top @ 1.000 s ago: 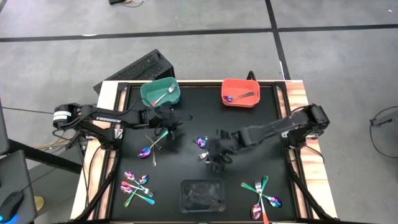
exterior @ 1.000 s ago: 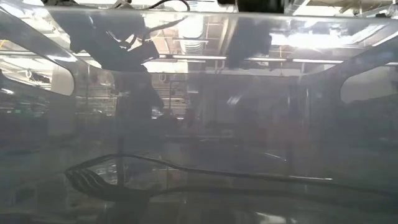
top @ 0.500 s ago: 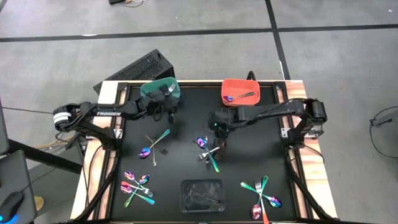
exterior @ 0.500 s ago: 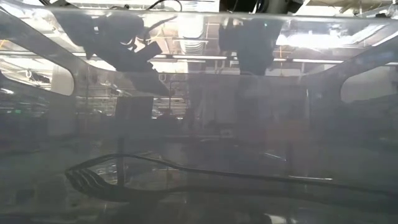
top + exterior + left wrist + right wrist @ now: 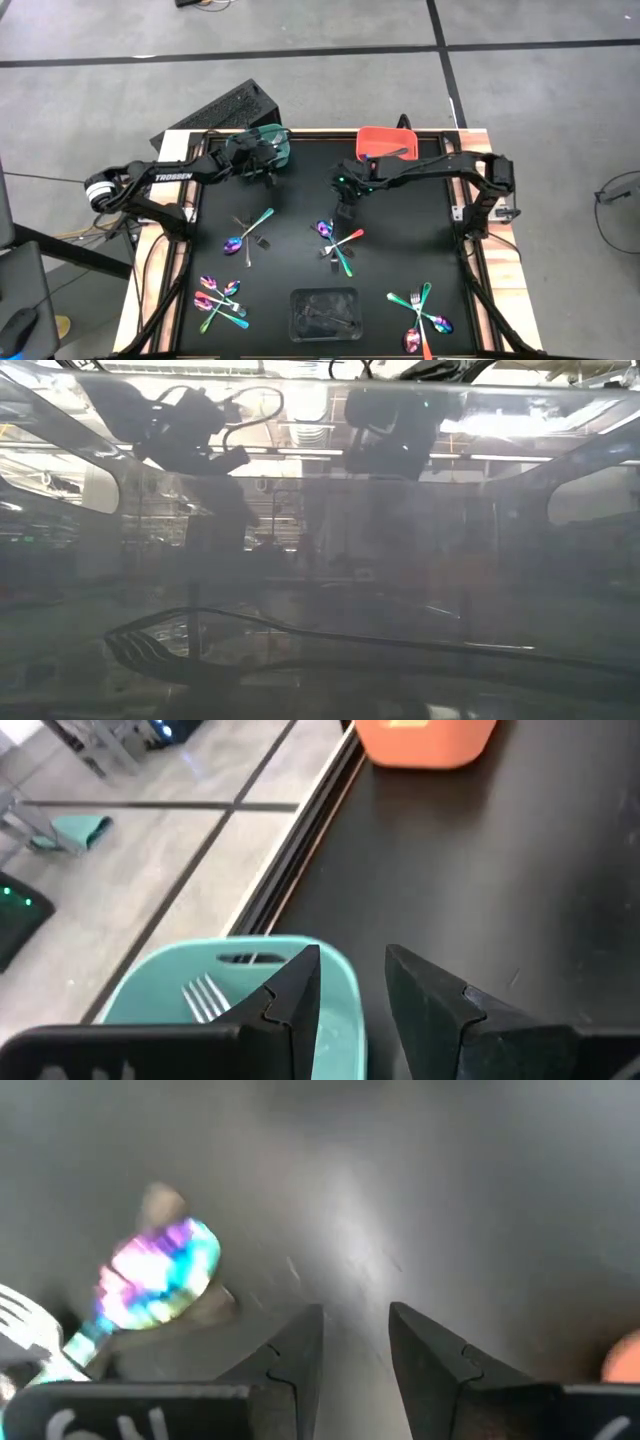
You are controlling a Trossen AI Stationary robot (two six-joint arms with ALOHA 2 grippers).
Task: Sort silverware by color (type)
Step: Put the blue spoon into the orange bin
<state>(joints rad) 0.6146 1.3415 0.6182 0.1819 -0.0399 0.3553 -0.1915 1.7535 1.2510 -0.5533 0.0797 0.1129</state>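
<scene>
Small forks and spoons with rainbow heads lie in loose groups on the black table: one left of centre (image 5: 246, 234), one in the middle (image 5: 335, 242), one near left (image 5: 220, 300), one near right (image 5: 422, 312). The teal bin (image 5: 256, 147) at the far edge holds a fork (image 5: 204, 996). The red bin (image 5: 387, 147) holds another piece. My left gripper (image 5: 268, 170) (image 5: 350, 982) hovers over the teal bin's near rim, narrowly open and empty. My right gripper (image 5: 346, 208) (image 5: 352, 1342) hangs above the table just beyond the middle group, narrowly open and empty, with a spoon head (image 5: 160, 1272) beside it.
A clear plastic tray (image 5: 325, 313) with dull grey cutlery sits at the middle of the near edge; the low view looks through it at a grey fork (image 5: 150, 645). A black keyboard-like object (image 5: 215, 115) lies beyond the far left corner. A raised rim borders the table.
My left gripper has moved from the silverware left of centre toward the far edge and now stands over the teal bin. My right gripper has risen from the middle group and moved toward the far edge, nearer the red bin.
</scene>
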